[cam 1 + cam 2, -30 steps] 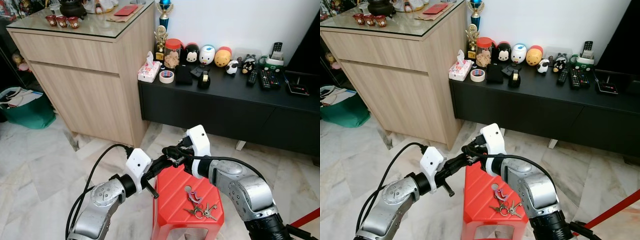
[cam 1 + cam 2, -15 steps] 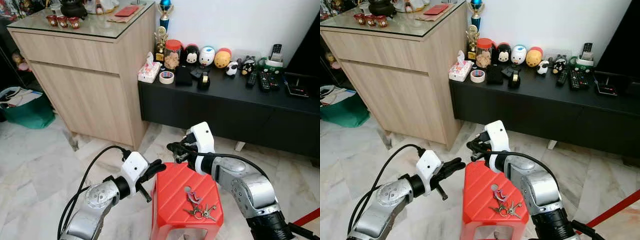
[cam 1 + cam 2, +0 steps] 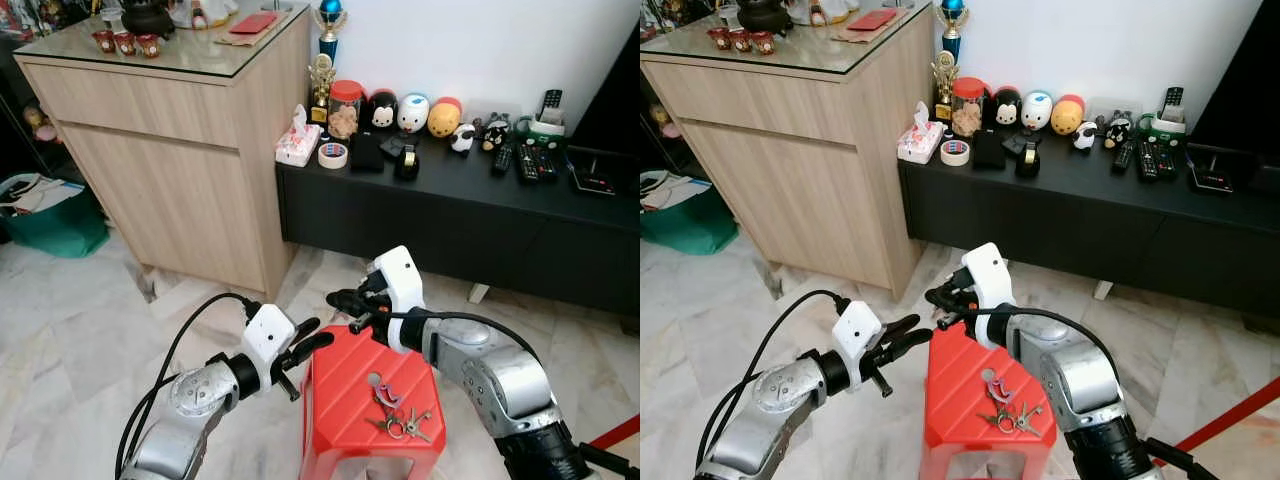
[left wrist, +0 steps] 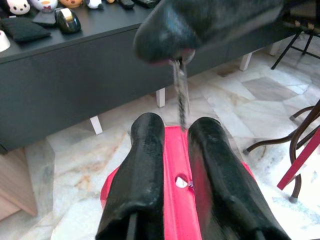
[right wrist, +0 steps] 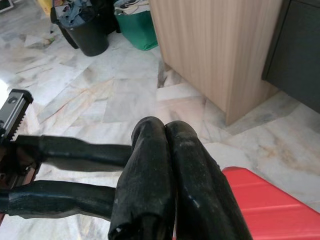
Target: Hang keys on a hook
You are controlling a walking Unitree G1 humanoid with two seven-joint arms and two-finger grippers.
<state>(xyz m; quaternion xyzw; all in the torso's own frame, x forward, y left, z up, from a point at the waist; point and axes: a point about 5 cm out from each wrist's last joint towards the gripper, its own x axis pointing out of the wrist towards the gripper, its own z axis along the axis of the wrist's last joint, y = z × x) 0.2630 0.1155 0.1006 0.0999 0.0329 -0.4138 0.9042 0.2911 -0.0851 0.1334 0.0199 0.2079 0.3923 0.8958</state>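
Marble floor [image 3: 90, 310] underfoot, with a wooden cabinet [image 3: 180, 170] at left and a long black sideboard [image 3: 470, 215] against the white wall, cluttered with a tissue pack, tape roll, toy figures and remote controls. Red stool [image 3: 365, 400] directly ahead, serving as the tabletop for the keys [image 3: 395, 408], which lie flat toward its near right part on a ring with a pale clip, untouched. Left hand [image 3: 312, 335] held at the stool's left edge, fingers slightly spread with a clear gap, gripping nothing. Right hand [image 3: 338, 299] held above the stool's far edge, fingers pressed together and empty, tips close to the left hand's tips but apart from the keys. No hook identifiable anywhere. Judged stage: pickup not yet begun, both hands poised above and beside the stool. Next move calls for opening one hand, lowering it onto the key ring and pinching the ring or clip rather than a loose key, then locating a hook. Risk noted: keys sliding on smooth plastic.
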